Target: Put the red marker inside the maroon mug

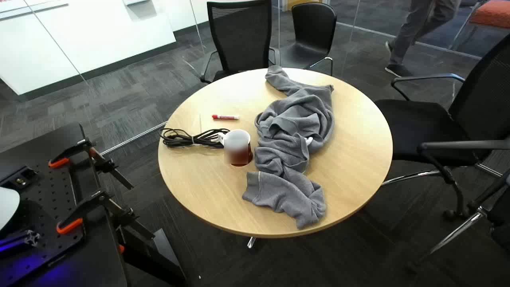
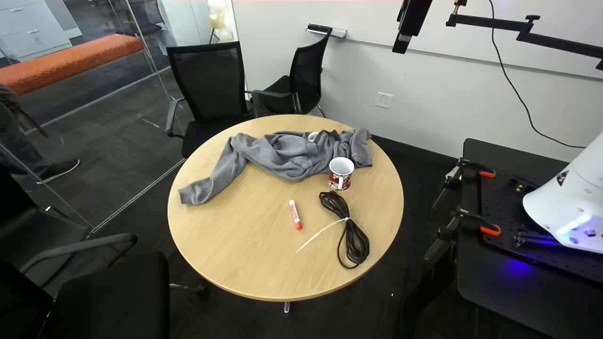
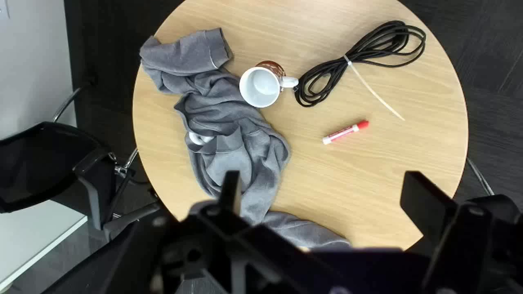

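The black two-fingered gripper (image 3: 326, 194) gapes wide, holding nothing. That slim red-capped plastic marker (image 3: 345, 132) should be light, stiff, perhaps slippery; I'd pinch it across the middle.

We list, on a round pale-wood surface (image 3: 347, 179): slim red-and-white marker (image 3: 344, 132), capped, flat; apart from it, white-lined maroon mug (image 3: 261, 86), patterned, upright.
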You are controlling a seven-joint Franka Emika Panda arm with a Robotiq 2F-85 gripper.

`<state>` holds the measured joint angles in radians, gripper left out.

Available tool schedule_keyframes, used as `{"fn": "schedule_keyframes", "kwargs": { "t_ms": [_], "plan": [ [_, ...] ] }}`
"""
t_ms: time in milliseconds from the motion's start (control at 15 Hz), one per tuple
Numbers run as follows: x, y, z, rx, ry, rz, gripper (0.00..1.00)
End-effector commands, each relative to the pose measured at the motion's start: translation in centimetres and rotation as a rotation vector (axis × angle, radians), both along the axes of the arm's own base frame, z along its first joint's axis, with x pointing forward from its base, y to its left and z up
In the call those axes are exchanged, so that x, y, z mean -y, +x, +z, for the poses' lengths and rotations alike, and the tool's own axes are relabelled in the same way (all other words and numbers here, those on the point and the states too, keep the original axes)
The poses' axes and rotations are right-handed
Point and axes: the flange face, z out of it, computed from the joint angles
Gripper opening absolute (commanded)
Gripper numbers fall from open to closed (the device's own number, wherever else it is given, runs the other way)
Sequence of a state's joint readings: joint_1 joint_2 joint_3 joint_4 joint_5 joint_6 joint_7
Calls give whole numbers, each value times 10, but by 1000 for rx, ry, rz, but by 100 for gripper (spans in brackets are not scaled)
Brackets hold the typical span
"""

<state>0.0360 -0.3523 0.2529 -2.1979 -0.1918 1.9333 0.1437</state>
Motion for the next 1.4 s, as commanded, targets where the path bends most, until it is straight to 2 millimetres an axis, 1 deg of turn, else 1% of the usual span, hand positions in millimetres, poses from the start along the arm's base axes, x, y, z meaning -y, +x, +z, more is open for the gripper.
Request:
{"fn": "schedule_keyframes", "kwargs": {
  "t_ms": [0, 467, 667, 867, 933, 1067, 1333],
  "plan": [
    [0, 0, 0, -1, 0, 0, 100],
    [-2, 1, 1, 4, 0, -3, 100],
    [-12, 9, 4, 38, 33, -6, 100],
    [-26, 26, 3, 113, 129, -37, 100],
    [-32, 34, 0, 137, 171, -68, 100],
    [-43, 53, -14, 176, 248, -155, 100],
    [-71, 93, -65, 206, 307, -299, 100]
  ]
}}
